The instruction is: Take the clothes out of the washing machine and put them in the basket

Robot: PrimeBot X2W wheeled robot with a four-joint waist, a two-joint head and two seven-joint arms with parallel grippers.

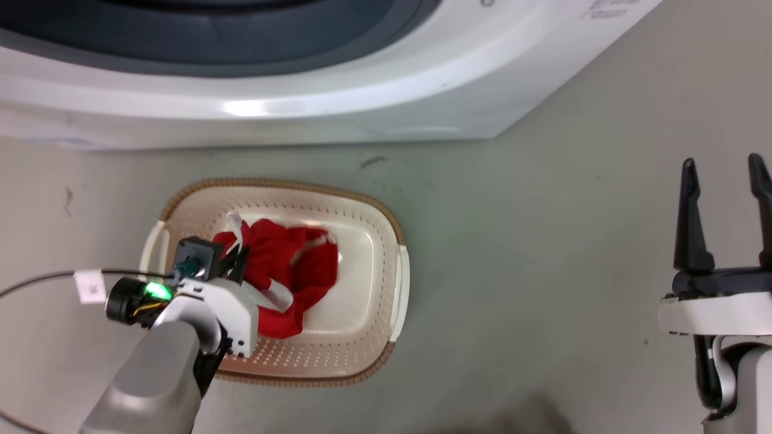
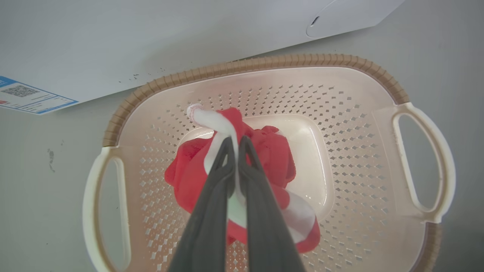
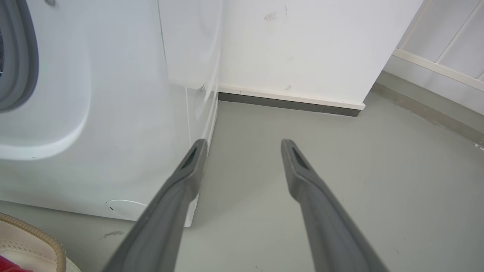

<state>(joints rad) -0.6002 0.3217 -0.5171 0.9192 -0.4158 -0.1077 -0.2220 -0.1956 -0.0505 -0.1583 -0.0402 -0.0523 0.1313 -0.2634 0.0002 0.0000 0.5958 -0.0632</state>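
Grey floor carried the basket, and inside it the red clothes lay bunched on its bottom. Over the basket the left pincer pinched a white stripe, probably to set the garment down before letting go. Behind the basket stood the washing machine; its blue-edged sticker was too small to read. Well right of the basket, the right pincer hung spread and empty.

Soft, even indoor light is filling all three views. A white glare streak is shining along the washing machine, a green lamp is glowing on the left arm, and wide-angle distortion is bowing the rim of the basket.
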